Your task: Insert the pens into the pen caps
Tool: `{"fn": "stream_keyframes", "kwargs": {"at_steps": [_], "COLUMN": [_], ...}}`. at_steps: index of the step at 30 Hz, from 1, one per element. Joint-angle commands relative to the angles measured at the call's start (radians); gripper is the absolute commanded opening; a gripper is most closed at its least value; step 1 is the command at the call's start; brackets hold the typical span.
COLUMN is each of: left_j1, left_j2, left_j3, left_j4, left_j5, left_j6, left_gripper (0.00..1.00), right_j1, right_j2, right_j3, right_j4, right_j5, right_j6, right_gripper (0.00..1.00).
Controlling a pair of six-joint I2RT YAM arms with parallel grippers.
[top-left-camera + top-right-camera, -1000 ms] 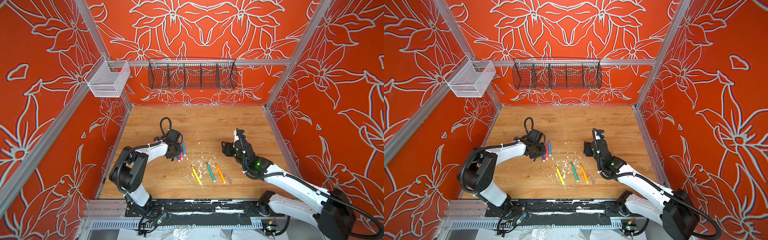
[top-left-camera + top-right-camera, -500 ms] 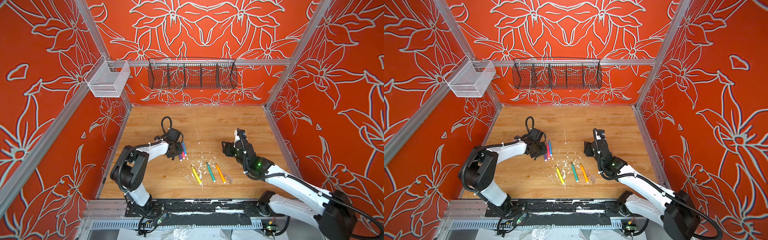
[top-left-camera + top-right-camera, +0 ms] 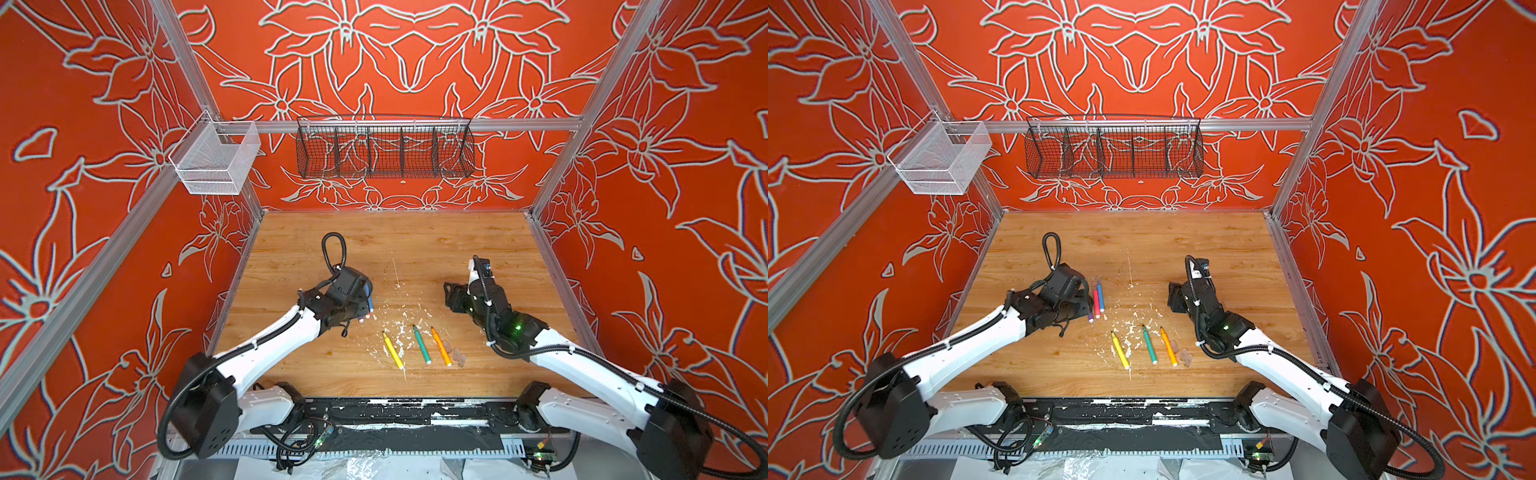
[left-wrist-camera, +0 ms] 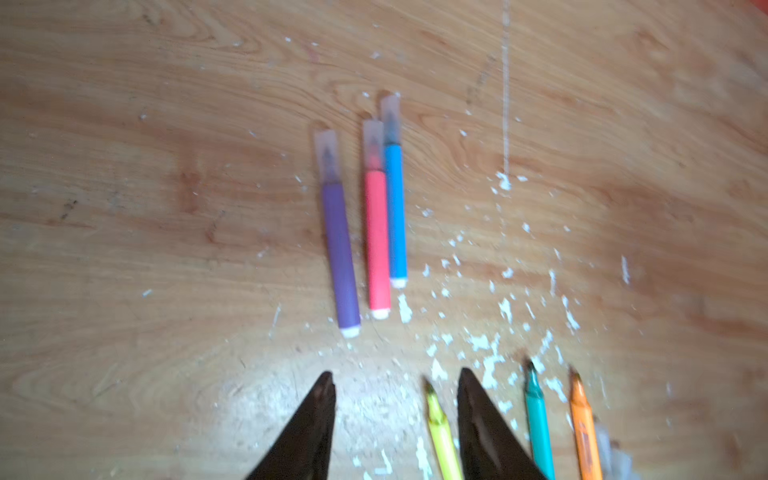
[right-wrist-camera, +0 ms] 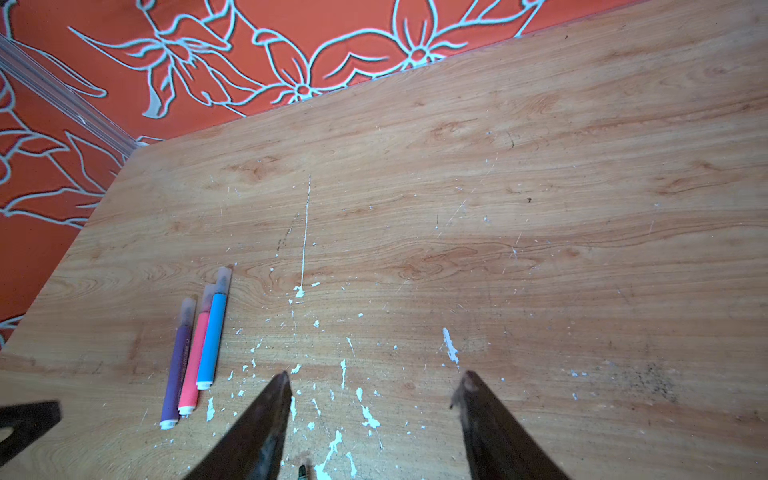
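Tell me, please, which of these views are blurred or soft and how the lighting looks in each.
Left wrist view: blurred throughout, the purple marker and white flecks smeared; a pale patch on the wooden table between the left fingers, glare or scuffing. Right wrist view: wood grain crisp, only the close right fingers soft. Both top views: sharp, evenly lit, faint shadows.

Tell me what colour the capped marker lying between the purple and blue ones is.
The middle marker is pink, seen best in the left wrist view.

Scuffed matt wood-grain table (image 5: 540,208), smooth plastic pens (image 4: 376,237), frosted translucent pen caps (image 4: 326,156), black wire-mesh basket (image 3: 384,151)
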Motion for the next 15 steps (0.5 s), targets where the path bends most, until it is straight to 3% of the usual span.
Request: {"fn": "stream_keyframes", "kwargs": {"at_steps": [1, 2, 3, 4, 6, 9, 10, 12, 14, 15], "left_j1": [-0.025, -0.029, -0.037, -0.038, -0.036, -0.036, -0.036, -0.036, -0.036, -0.036], "left_j2": [-0.041, -0.048, -0.061, -0.083, -0.160, -0.318, -0.378, -0.500, -0.627, -0.681], "left_j3": [0.038, 0.067, 0.095, 0.111, 0.093, -0.006, -0.061, -0.196, -0.314, -0.352], "left_j4": [-0.278, -0.347, -0.443, -0.502, -0.405, -0.329, -0.254, -0.074, 0.043, 0.065], "left_j5": [-0.064, -0.073, -0.124, -0.147, -0.139, -0.231, -0.229, -0.162, -0.109, -0.103], "left_j6": [-0.200, -0.227, -0.322, -0.398, -0.264, -0.262, -0.199, -0.078, -0.043, -0.051], "left_gripper": [0.55, 0.51, 0.39, 0.43, 0.48, 0.48, 0.51, 0.51, 0.67, 0.67], "right_j1": [-0.007, -0.007, -0.008, -0.008, -0.008, -0.008, -0.008, -0.008, -0.008, -0.008], "right_j2": [-0.002, -0.001, 0.001, 0.003, 0.008, 0.013, 0.013, 0.008, -0.003, -0.009], "right_j3": [0.028, 0.027, 0.027, 0.027, 0.028, 0.033, 0.035, 0.035, 0.033, 0.030], "right_j4": [-0.018, -0.018, -0.019, -0.020, -0.022, -0.025, -0.028, -0.032, -0.034, -0.035], "right_j5": [0.024, 0.022, 0.023, 0.026, 0.024, 0.008, 0.004, 0.009, 0.019, 0.026], "right_j6": [0.009, 0.010, 0.012, 0.012, 0.016, 0.023, 0.023, 0.023, 0.021, 0.022], "right_gripper": [0.66, 0.66, 0.66, 0.66, 0.66, 0.65, 0.65, 0.65, 0.65, 0.65]}}
